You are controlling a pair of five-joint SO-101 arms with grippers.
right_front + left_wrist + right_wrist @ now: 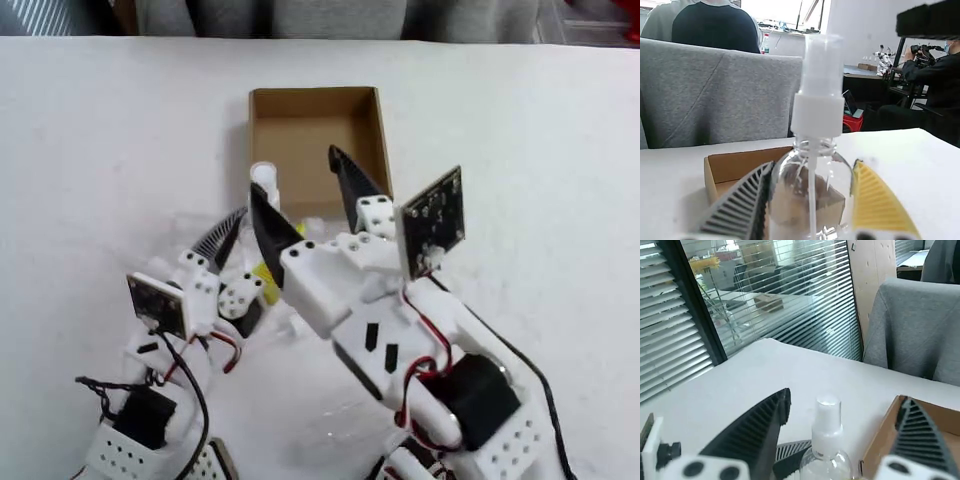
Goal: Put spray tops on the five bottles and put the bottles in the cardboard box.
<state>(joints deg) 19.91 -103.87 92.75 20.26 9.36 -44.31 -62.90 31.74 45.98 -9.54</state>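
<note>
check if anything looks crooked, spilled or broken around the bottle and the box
Nothing stands out. The bottle stands upright in the left gripper next to the cardboard box, with its spray top seated straight. No spill or damage shows on the table.

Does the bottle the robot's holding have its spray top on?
On: the white spray top caps the clear bottle, its tube running down inside.

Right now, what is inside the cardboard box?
The cardboard box shows bare brown floor in its far part, with no bottles there. The right gripper, jaws open, covers its near end, so that part cannot be judged.
</note>
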